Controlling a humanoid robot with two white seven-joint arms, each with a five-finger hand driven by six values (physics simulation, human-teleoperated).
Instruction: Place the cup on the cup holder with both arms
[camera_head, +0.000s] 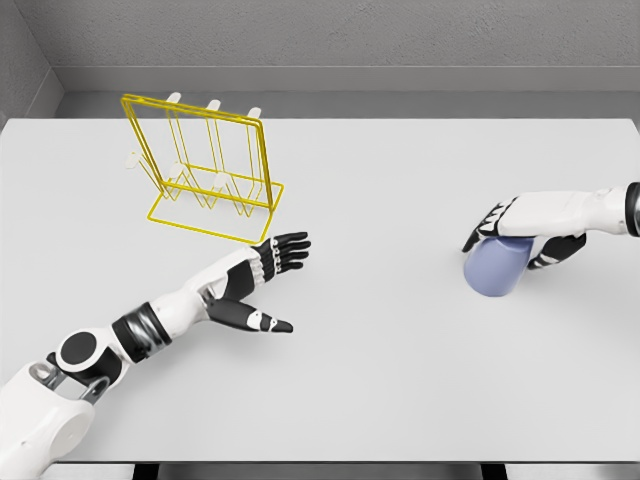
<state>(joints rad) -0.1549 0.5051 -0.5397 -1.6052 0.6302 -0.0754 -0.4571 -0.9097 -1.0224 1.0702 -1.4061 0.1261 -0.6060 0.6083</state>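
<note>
- cup holder (205, 170) — yellow wire rack with white-tipped pegs, upright at far left of the white worktop (380, 380); pegs angle upward, some tips show above the top bar, others low inside the frame; nothing hangs on it yet
- left robot hand (268, 282) lies just in front of the rack base, near but apart from it; fingers spread and extended, thumb out to the side, palm seemingly turned up or sideways, holding nothing; looks set to receive
- middle of worktop bare between the two hands; they are well apart, so a handover needs both to close in
- cup (498, 266) — pale blue, at right on the worktop, well apart from the rack; appears tilted or on its side, open end not clearly visible, can't tell which way the mouth faces
- right robot hand (520, 235) wraps over the top of the cup, fingers curled down its far and near sides; grasping it, though whether it is lifted off the surface can't be told
- judged step: right hand secures the cup and carries it left toward the waiting hand
- to do well: firm grip before lifting; keep the cup clear of the surface; bring it over the open palm; don't let go until the left fingers close round it
- risk — smooth round cup may roll or slip in a top grip; the wire rack may be light, so nudging it could shift it
</note>
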